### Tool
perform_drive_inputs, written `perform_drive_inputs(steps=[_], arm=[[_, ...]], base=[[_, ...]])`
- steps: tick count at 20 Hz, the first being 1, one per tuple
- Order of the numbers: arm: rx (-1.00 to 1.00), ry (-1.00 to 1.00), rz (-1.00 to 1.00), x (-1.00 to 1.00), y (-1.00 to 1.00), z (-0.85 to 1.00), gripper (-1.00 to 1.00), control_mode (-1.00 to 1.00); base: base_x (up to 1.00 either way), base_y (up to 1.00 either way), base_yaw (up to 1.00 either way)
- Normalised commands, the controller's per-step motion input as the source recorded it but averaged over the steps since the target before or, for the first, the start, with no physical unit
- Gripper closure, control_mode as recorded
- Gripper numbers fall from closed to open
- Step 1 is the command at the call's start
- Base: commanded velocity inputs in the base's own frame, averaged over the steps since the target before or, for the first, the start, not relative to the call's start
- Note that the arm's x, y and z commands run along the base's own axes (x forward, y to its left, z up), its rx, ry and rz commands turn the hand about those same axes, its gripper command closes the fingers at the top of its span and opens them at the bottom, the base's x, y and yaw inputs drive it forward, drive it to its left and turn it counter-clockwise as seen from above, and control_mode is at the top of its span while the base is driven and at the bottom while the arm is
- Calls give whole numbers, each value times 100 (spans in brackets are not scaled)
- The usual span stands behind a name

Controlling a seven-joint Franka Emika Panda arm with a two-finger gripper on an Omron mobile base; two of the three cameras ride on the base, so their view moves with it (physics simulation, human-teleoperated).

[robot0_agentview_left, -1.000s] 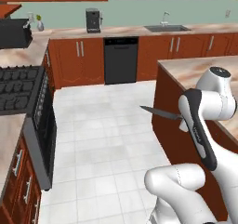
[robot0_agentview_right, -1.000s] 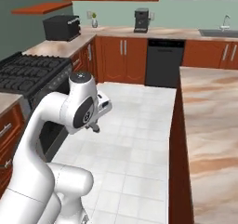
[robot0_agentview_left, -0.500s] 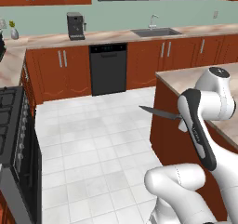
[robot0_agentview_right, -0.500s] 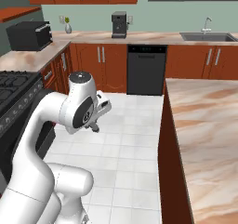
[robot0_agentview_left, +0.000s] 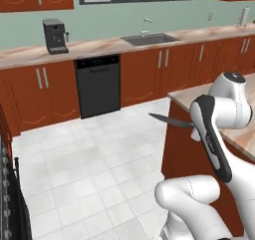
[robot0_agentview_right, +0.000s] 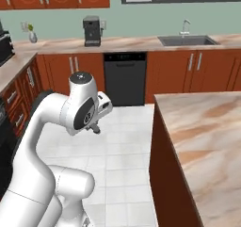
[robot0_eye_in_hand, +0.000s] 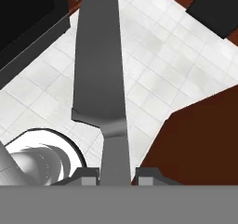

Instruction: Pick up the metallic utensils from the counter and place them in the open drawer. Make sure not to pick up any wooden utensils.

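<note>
Right now the gripper (robot0_eye_in_hand: 114, 173) is clamped on the knife (robot0_eye_in_hand: 101, 74), w/ the fingertips (robot0_eye_in_hand: 88, 176) pressing either side of the narrow part near the handle in the hand view; the grey blade runs straight away from the hand over the white tile floor (robot0_eye_in_hand: 158, 60). In the left base view the knife (robot0_agentview_left: 169, 120) sticks out roughly level from the arm, tip pointing left, held in the air over the floor just off the corner of the counter (robot0_agentview_left: 199, 92), not touching it. Right base view shows the counter (robot0_agentview_right: 207, 141) as a marble slab on a red-brown base, at the right of the arm. Behind, along the wall: black dishwasher (robot0_agentview_left: 98, 84), sink (robot0_agentview_left: 149, 37) w/ faucet, coffee machine (robot0_agentview_left: 55, 36) on the wall counter. Drawers: in the cabinets at the left of the right base view, beside the stove. Other utensils: can't place them from these views.
</note>
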Motion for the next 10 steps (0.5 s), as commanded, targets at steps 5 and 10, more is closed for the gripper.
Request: perform_drive_inputs(steps=[5,10], arm=[[0,0,0,0,0,0,100,100],[0,0,0,0,0,0,100,100]], base=[[100,71,-30],[100,74,-31]])
